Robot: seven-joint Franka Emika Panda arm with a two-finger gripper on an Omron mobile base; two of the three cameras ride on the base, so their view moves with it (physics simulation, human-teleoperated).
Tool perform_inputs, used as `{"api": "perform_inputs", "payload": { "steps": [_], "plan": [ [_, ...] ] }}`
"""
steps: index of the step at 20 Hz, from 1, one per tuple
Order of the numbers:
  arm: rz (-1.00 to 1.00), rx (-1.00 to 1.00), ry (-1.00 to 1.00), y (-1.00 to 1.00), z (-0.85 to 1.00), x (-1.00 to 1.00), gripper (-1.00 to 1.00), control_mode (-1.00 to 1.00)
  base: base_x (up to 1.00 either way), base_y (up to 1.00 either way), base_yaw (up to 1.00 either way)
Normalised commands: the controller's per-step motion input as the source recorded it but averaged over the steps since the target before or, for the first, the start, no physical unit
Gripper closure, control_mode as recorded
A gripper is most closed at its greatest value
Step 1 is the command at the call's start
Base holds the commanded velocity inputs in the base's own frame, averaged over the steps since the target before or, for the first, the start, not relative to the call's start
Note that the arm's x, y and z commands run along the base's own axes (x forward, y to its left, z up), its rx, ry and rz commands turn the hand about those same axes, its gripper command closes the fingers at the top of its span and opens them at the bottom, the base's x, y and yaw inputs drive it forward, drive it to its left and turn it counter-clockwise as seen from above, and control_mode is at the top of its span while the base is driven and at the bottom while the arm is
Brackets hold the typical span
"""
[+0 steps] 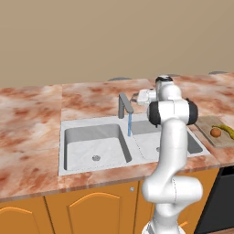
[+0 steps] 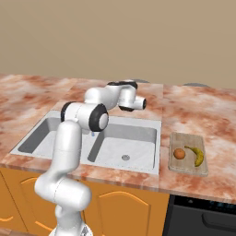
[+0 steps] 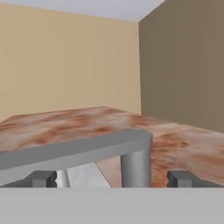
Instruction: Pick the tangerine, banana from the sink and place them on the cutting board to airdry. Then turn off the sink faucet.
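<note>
With both fruits on the board (image 2: pixel 188 171), the released gripper (image 3: pixel 111 178) should straddle the faucet (image 1: pixel 124 105) lever squarely before nudging it.

The desk (image 2: pixel 41 92) has a marbled reddish-pink top. The sink (image 2: pixel 138 159) is set into it, with the sink faucet (image 1: pixel 123 106) behind the basins. The cutting board (image 2: pixel 177 163) lies flat on the desk, just right of the sink.

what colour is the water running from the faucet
Blue: a thin stream of water falls from the grey sink faucet, clearest in the left base view.
</note>
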Motion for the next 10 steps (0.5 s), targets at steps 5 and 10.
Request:
{"api": "perform_inputs", "payload": {
  "steps": [5,10],
  "plan": [
    [0.02,0.00,0.00,0.22,-0.08,0.11,-1.00,-1.00,0.00,0.00,0.00],
    [0.01,0.00,0.00,0.18,-0.12,0.01,-1.00,-1.00,0.00,0.00,0.00]
  ]
}}
